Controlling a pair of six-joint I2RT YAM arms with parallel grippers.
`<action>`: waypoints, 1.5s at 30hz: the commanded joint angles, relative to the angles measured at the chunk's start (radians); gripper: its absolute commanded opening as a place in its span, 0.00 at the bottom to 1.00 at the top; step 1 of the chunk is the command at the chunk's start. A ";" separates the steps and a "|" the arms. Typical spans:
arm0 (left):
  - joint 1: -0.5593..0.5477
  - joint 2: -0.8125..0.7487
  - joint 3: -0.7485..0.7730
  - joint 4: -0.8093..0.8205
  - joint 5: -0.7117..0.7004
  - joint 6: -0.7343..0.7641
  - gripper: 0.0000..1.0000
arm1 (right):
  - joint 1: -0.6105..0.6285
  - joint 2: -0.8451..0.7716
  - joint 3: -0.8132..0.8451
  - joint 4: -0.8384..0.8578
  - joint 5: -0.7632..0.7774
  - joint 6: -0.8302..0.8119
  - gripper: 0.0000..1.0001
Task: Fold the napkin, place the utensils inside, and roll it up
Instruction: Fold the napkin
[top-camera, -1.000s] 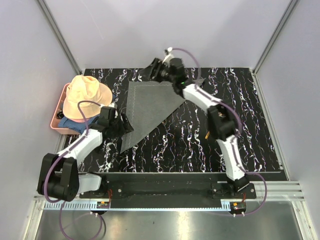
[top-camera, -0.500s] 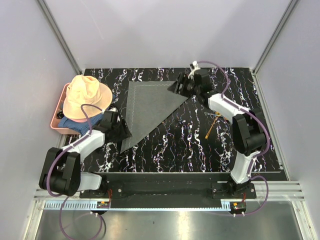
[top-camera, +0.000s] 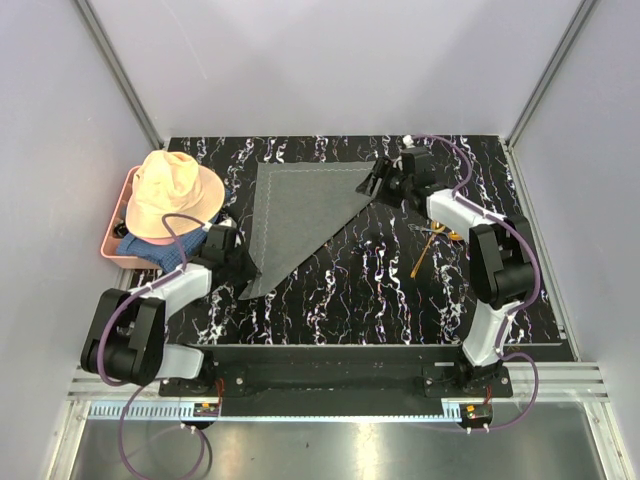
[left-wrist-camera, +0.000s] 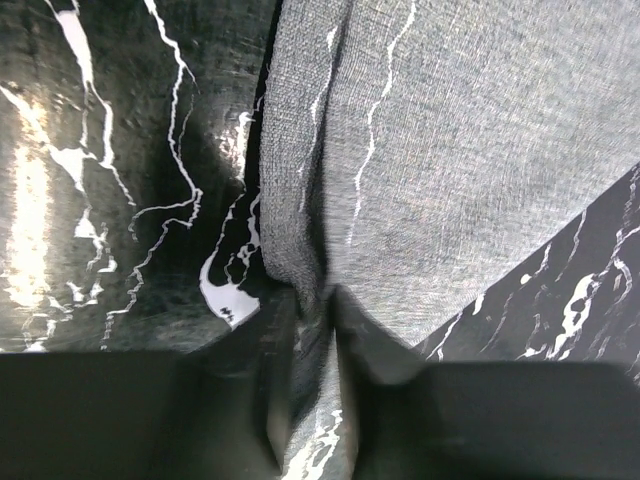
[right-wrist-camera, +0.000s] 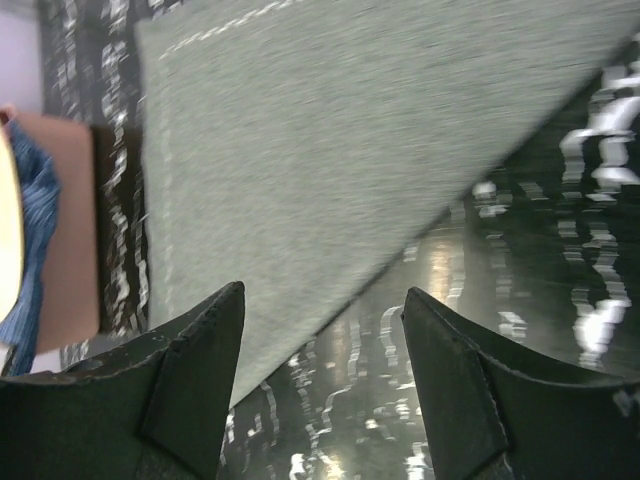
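The grey napkin (top-camera: 300, 205) lies folded into a triangle on the black marbled table (top-camera: 340, 300). My left gripper (top-camera: 242, 264) sits at its lower left edge. In the left wrist view the left gripper (left-wrist-camera: 315, 296) is shut on a bunched ridge of the napkin (left-wrist-camera: 450, 150). My right gripper (top-camera: 381, 182) hovers by the napkin's right corner. It stands open in the right wrist view (right-wrist-camera: 325, 295), with the napkin (right-wrist-camera: 330, 130) beyond its tips and nothing between them. The utensils lie right of the napkin: a gold-orange spoon (top-camera: 423, 258) and a slim dark utensil (top-camera: 432, 231).
A pink tray (top-camera: 112, 250) at the table's left edge holds a peach hat (top-camera: 170, 195) and a blue cloth (top-camera: 150, 248). That tray (right-wrist-camera: 70, 230) and the blue cloth (right-wrist-camera: 25, 220) also show at the left of the right wrist view. Grey walls enclose the table.
My left gripper has closed on the napkin's lower left edge. My right arm has swung right from the napkin's top edge to its right corner, staying open.
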 joint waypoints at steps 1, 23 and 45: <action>-0.003 -0.012 -0.011 0.062 -0.008 -0.012 0.05 | -0.049 0.033 0.012 -0.029 0.037 -0.017 0.73; -0.002 -0.127 -0.074 0.045 -0.122 -0.032 0.00 | -0.209 0.392 0.302 -0.064 0.081 0.009 0.70; -0.002 -0.172 -0.103 0.039 -0.059 -0.055 0.48 | -0.253 0.608 0.538 -0.118 0.018 0.127 0.38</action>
